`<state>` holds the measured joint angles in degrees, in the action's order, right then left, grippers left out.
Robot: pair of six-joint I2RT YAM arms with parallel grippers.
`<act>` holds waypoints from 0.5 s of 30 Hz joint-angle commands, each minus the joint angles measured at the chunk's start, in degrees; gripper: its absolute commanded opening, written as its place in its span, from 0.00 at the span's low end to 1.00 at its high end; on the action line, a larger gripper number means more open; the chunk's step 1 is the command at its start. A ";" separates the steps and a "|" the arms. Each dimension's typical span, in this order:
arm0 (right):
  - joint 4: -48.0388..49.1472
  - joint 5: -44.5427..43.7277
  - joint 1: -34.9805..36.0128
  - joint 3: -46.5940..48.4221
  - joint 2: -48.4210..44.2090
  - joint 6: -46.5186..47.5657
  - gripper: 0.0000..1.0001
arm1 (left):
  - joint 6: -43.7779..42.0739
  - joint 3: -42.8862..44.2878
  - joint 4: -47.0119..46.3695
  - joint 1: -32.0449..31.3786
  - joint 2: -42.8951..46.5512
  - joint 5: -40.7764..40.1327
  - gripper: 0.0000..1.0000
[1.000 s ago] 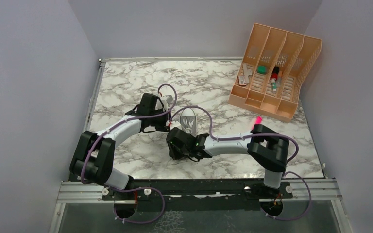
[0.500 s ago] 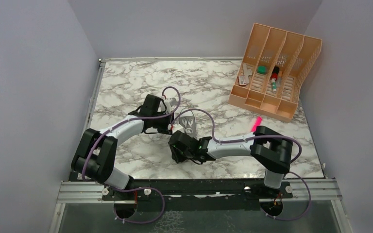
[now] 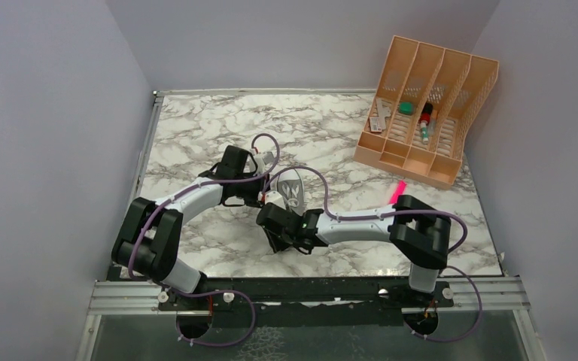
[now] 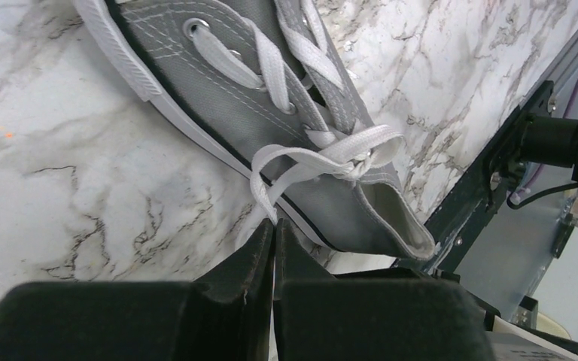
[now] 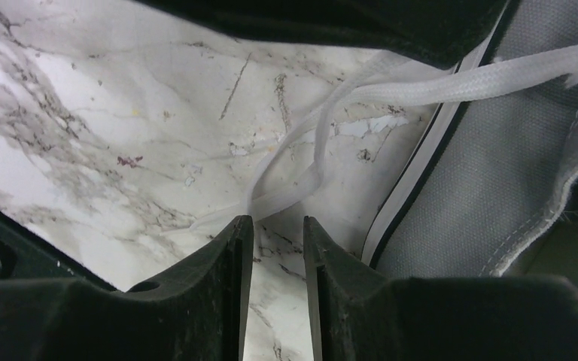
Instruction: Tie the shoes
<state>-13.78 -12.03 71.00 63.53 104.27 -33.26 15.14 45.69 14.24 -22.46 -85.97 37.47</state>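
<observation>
Left pincer [image 4: 273, 224] clamped on white lace [image 4: 293, 159] of small grey canvas sneaker [image 4: 218, 98], on marble surface [image 4: 83, 173]. Right pincer [image 5: 275, 222] slightly apart, lace loop just beyond tips.

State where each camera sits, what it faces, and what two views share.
Top: above and behind, looking down on the table; both arms show.
Left wrist: on the left hand, facing the shoe's side; shut fingers show.
Right wrist: on the right hand, facing table and shoe; parted fingers show.
Shared: both wrist views show the lace.
</observation>
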 commanded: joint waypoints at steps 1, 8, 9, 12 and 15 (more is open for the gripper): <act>2.83 -1.66 3.56 6.57 2.22 1.41 0.36 | 0.00 1.95 -3.52 -0.22 -1.35 -0.83 0.04; 4.70 -1.55 4.11 8.00 2.05 4.75 0.39 | -0.38 1.60 -3.58 -0.22 -1.08 -0.56 0.04; 4.81 -2.38 4.64 8.09 1.52 5.37 0.42 | -0.56 1.66 -3.53 -0.17 -1.08 -0.49 0.04; 8.65 -2.83 5.68 5.38 -3.28 6.60 0.51 | -1.53 2.26 -2.95 0.08 -1.24 -0.26 0.04; 13.02 -0.27 5.71 2.33 -9.41 8.67 0.55 | -2.72 2.74 -2.55 0.22 -0.98 -0.52 0.04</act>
<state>-16.53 -16.36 72.18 65.89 105.16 -33.67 13.87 46.24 15.16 -21.52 -86.37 38.98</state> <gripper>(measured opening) 0.535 0.045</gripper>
